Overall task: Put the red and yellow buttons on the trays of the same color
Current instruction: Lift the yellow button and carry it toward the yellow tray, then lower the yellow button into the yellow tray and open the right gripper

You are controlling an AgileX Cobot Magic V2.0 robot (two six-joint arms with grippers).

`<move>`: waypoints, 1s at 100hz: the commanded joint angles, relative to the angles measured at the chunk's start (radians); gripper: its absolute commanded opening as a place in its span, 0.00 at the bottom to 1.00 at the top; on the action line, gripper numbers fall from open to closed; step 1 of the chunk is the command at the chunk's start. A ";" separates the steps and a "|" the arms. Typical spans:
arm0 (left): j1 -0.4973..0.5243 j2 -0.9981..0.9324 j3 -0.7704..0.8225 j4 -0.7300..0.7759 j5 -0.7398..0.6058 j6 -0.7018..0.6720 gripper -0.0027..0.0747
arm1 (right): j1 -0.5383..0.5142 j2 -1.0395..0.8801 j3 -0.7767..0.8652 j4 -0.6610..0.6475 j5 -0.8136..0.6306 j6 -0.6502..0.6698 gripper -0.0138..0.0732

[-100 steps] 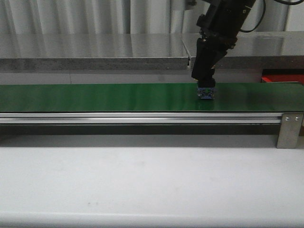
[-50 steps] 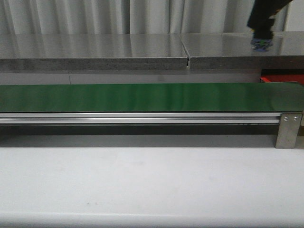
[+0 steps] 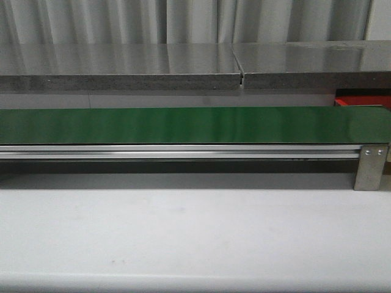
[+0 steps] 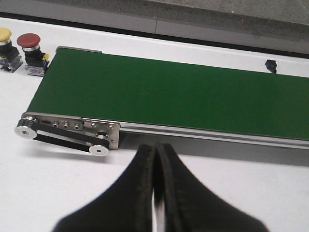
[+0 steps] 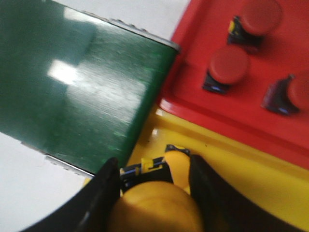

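From the front we look low and level across the table [image 3: 195, 238] at the belt [image 3: 183, 124] edge-on, with a red tray [image 3: 361, 97] corner behind its right end. Our left wrist camera looks down along the belt [image 4: 183, 94] from above its pulley end. Our right wrist camera sits close over the belt's [image 5: 72, 77] other end and the red tray [image 5: 203, 92]. All three share the belt.

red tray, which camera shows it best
The right wrist view: the red tray fills the corner, holding three red buttons. The front view catches only a red sliver behind the belt; the left wrist view shows none.
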 commanded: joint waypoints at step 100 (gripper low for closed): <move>-0.007 0.001 -0.028 -0.024 -0.057 -0.003 0.01 | -0.102 -0.008 0.438 0.094 -0.673 0.046 0.23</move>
